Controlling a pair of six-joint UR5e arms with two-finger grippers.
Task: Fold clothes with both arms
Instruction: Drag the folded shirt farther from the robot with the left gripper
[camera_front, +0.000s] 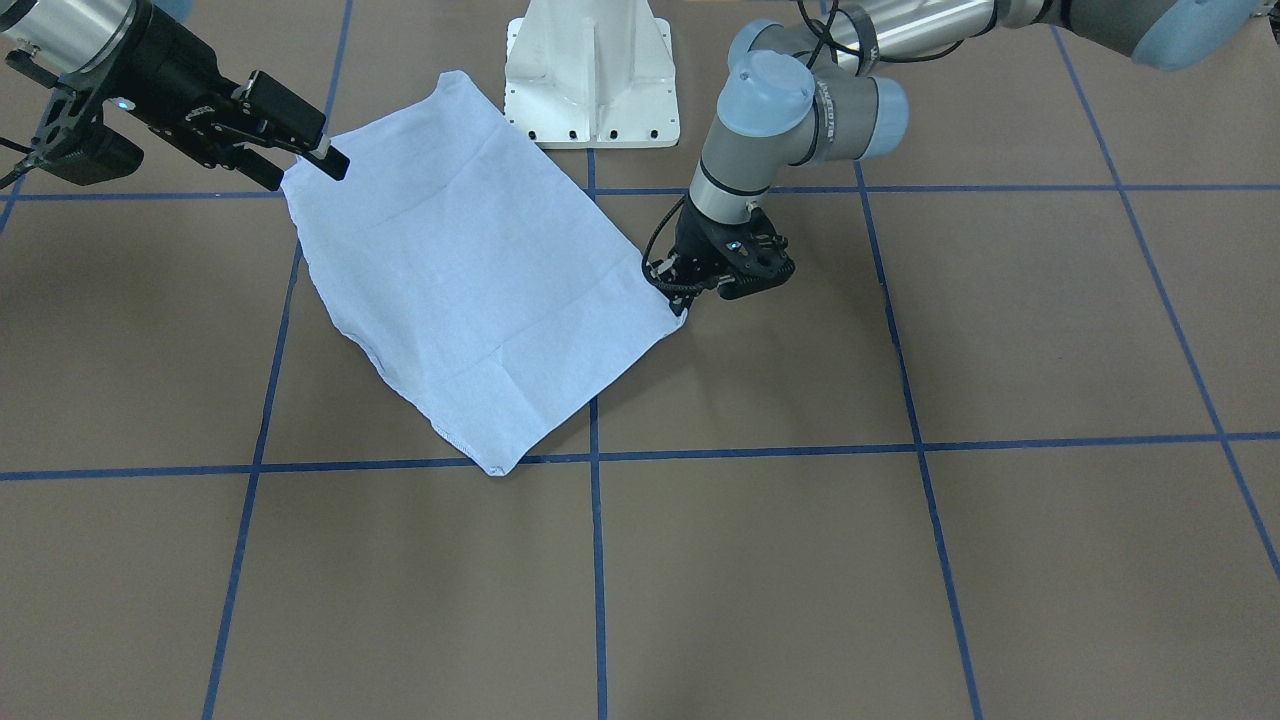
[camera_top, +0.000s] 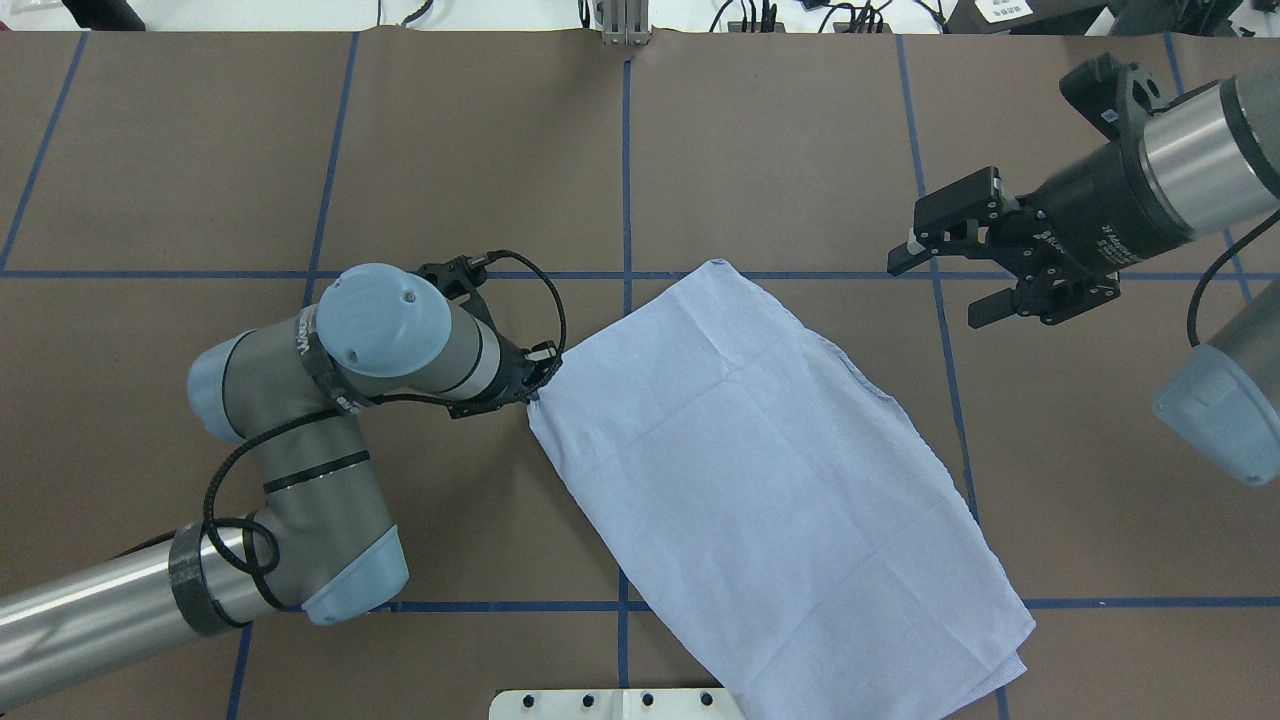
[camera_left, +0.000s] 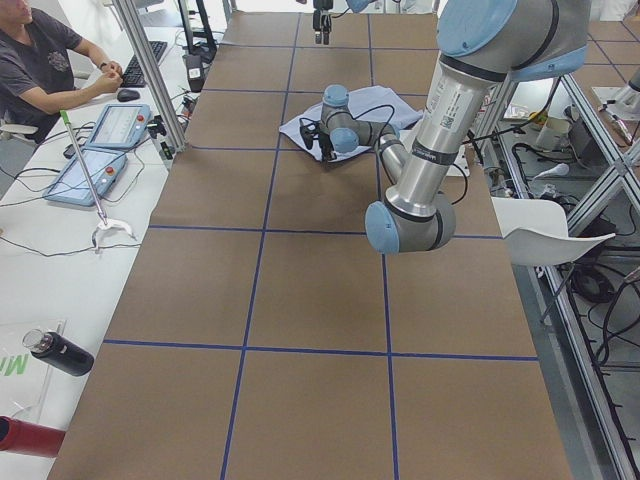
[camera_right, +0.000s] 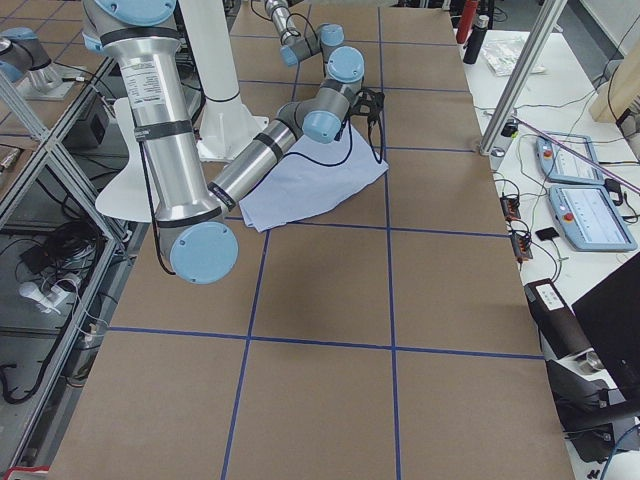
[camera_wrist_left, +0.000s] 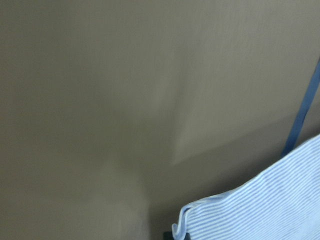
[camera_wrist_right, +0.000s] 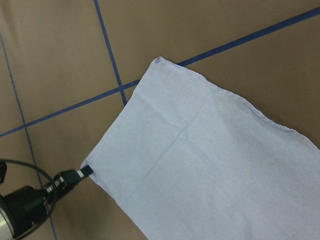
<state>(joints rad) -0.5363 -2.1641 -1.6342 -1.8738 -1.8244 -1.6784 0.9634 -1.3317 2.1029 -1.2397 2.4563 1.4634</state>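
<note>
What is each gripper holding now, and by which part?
The left gripper appears to pinch the folded shirt at one corner. The right gripper is open and holds nothing.

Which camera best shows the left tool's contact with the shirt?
Right wrist-mounted: the left tool meets the shirt corner unobstructed. Overhead, the wrist hides the contact; front-facing shows it dark; left wrist shows only curled hem; side views, too small.

Nothing legible (left arm (camera_top: 400, 345) lettering blurred)

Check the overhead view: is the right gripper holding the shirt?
No: the right gripper is open and empty, clear of the shirt.
</note>
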